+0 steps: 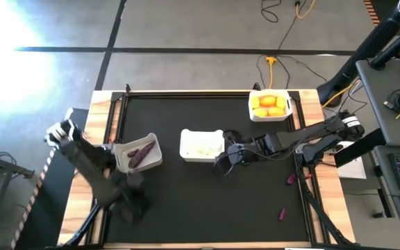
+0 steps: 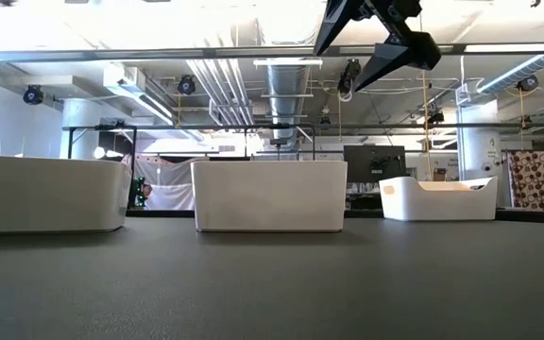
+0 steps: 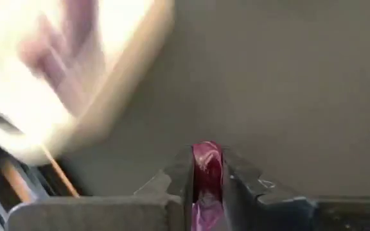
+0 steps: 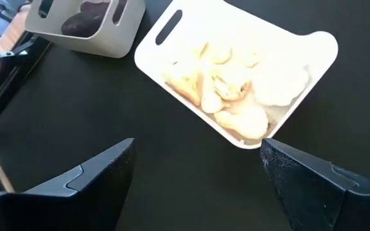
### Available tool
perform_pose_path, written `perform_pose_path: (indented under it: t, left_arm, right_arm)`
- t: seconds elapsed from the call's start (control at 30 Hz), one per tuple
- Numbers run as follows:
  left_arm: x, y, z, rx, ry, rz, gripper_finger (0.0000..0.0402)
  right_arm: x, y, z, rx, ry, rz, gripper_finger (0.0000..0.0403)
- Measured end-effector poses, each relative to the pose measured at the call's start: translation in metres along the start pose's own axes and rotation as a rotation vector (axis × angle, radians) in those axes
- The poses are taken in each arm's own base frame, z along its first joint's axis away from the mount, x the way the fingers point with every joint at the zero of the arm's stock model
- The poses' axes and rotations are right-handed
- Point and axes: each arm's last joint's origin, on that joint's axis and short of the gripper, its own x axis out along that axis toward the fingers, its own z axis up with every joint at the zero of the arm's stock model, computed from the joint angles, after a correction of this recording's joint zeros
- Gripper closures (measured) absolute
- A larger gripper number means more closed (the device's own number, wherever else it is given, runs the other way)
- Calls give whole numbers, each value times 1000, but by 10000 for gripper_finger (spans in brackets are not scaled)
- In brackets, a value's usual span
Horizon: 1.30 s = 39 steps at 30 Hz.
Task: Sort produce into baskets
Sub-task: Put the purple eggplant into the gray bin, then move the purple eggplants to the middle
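Three white baskets stand on the black table. The left one (image 1: 139, 153) holds dark purple eggplants, the middle one (image 1: 201, 144) white garlic, and the far right one (image 1: 269, 105) yellow lemons and orange citrus. My left gripper (image 1: 132, 182) is just on the near side of the left basket, shut on a small purple piece (image 3: 205, 168). My right gripper (image 4: 198, 160) is open and empty above the table, at the near right corner of the garlic basket (image 4: 236, 70). It also shows in the high view (image 1: 224, 163). Two small purple pieces (image 1: 291, 179) (image 1: 282, 214) lie on the table's right side. My left gripper pinches the small purple piece between its two fingers (image 3: 180, 176). The piece's rounded end (image 3: 206, 154) sticks out a little past the fingertips. The rest of the piece shows between the fingers. The left basket shows blurred beyond it.
The table's wooden rim (image 1: 106, 111) and dark frame bars run along its left and right sides. There is bare black mat (image 1: 207, 208) in the near middle. In the low view the three baskets stand in a row, with my right gripper (image 2: 376, 38) high above them.
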Motion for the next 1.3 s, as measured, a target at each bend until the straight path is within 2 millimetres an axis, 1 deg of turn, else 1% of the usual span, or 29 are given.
perform_pose_path:
  t: [0.07,0.17,0.23,0.27,0.33,0.43,0.5,0.57,0.63,0.7,0.77,0.83,0.97,1.07,1.17,1.23,1.3]
  left_arm:
    - [-7,16,29,-14,-95,-8,361]
    - [-6,39,70,-51,-197,-6,360]
    - [3,54,93,-71,-232,28,360]
    - [10,61,102,-79,-232,50,360]
    - [26,72,116,-105,-218,88,359]
    - [51,85,124,-128,-179,112,347]
    - [68,91,123,-137,-145,125,329]
    - [80,97,121,-155,-109,150,304]
    - [88,103,119,-167,-80,178,276]
    - [90,106,118,-177,-67,182,247]
    - [87,107,119,-186,-67,164,221]
    - [79,107,122,-197,-82,135,201]
    - [52,104,132,-212,-188,47,174]
    - [29,100,139,-201,-313,-6,165]
    - [8,95,143,-168,-408,-52,164]
    - [-3,91,143,-136,-439,-77,164]
    - [-10,87,142,-116,-460,-96,164]
  right_arm:
    - [0,-1,5,-6,8,8,78]
    - [1,-2,11,-12,28,19,78]
    - [1,-3,13,-32,42,27,78]
    - [1,-3,13,-49,48,27,78]
    - [2,-5,13,-70,65,22,78]
    - [1,-9,8,-84,108,-29,78]
    - [-1,-14,3,-86,149,-76,78]
    - [-4,-17,-5,-71,191,-130,78]
    - [-7,-18,-14,-51,228,-165,78]
    - [-11,-17,-28,-41,272,-176,78]
    - [-15,-13,-44,-33,315,-164,78]
    - [-19,-10,-62,-2,337,-166,78]
    - [-25,-13,-98,146,379,-219,78]
    - [-29,-20,-126,294,473,-295,78]
    - [-33,-27,-156,425,606,-365,78]
    - [-35,-29,-174,487,676,-376,78]
    - [-35,-31,-191,530,690,-405,78]
